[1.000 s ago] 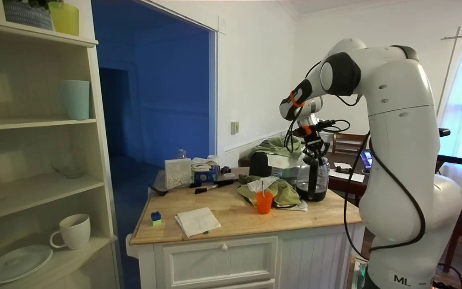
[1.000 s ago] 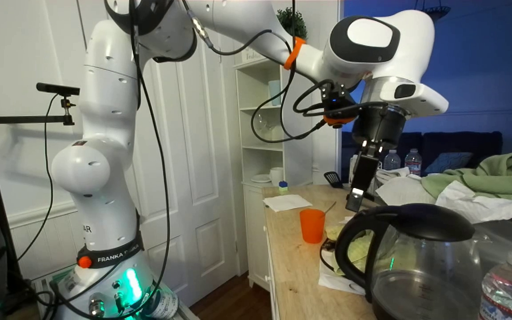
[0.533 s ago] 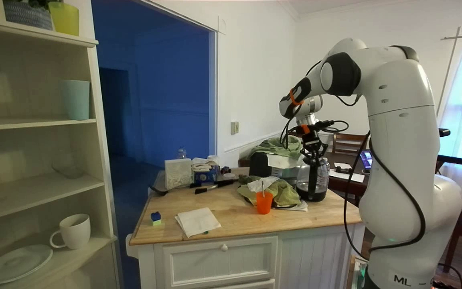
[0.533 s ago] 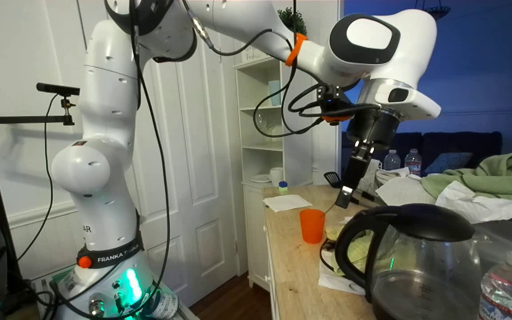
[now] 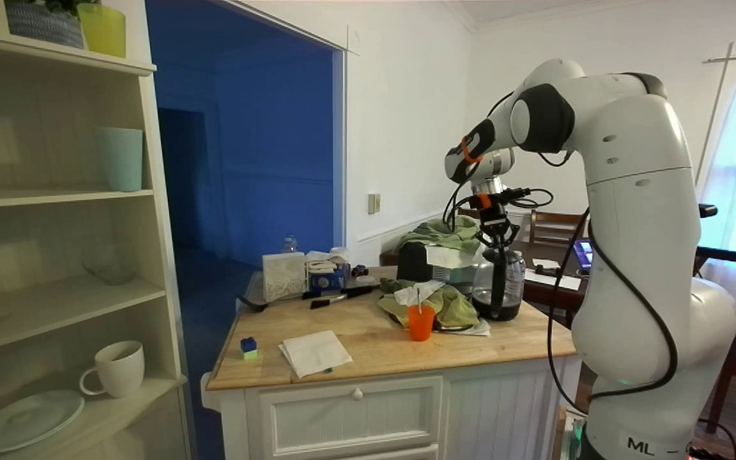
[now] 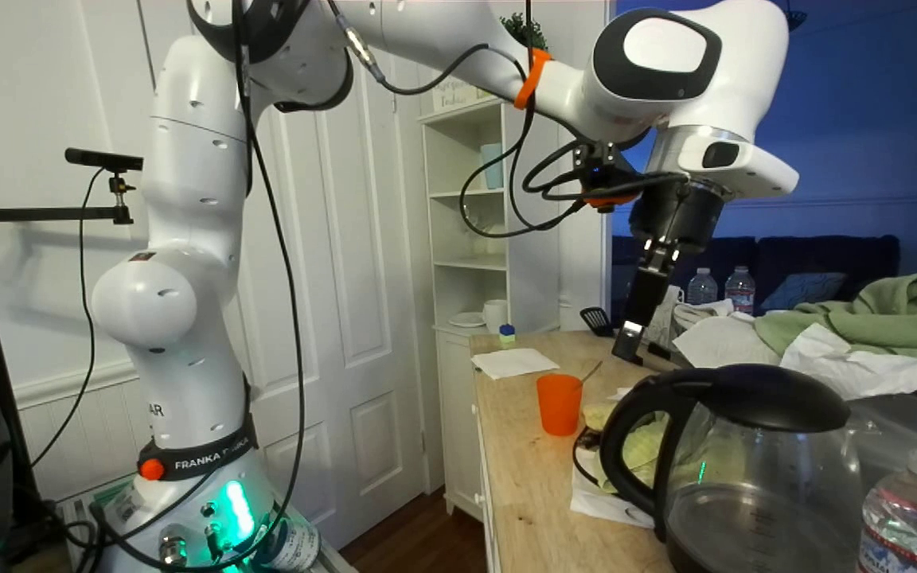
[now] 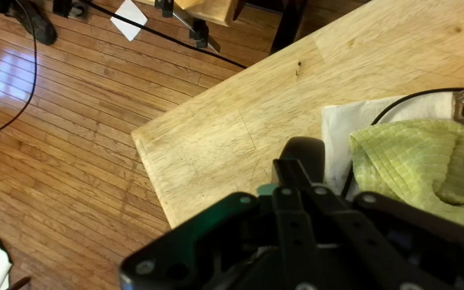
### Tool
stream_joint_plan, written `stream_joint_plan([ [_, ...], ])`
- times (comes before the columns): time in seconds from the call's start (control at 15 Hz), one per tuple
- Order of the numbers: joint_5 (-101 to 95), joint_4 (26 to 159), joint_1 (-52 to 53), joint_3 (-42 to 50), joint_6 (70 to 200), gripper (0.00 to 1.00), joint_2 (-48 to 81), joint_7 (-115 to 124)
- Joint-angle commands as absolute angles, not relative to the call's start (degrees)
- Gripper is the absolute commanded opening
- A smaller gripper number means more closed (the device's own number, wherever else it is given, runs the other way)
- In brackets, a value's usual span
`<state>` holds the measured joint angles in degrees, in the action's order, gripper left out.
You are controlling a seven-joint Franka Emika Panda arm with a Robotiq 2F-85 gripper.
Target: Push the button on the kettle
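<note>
In an exterior view, the kettle (image 6: 761, 477) is seen in the foreground on the wooden counter (image 6: 534, 485), beside a water bottle (image 6: 916, 517); above the black handle (image 6: 613, 450), slightly apart, the gripper (image 6: 628, 344) is held, its fingers (image 7: 295, 213) pressed together; farther back, an orange cup (image 6: 559, 405) is seen.

In an exterior view, a blue-and-green block (image 5: 248, 348) sits near the front left corner of the worktop (image 5: 368, 322), with white paper (image 5: 315, 353) beside it along the front edge. Farther right, set in from that edge, stands an orange cup (image 5: 420, 323), a crumpled yellow-green cloth (image 5: 457, 308) just behind. A white boxy object (image 5: 283, 276) stands by the back left corner.
</note>
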<state>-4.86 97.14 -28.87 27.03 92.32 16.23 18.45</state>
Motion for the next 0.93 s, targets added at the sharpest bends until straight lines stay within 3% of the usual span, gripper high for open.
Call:
stream_joint_plan([
  [0.0,-4.49,94.75,-29.42,27.17,91.96,0.00,17.88,17.92],
  [0.87,-3.23,92.14,-29.99,26.92,92.22,0.00,21.05,18.25],
])
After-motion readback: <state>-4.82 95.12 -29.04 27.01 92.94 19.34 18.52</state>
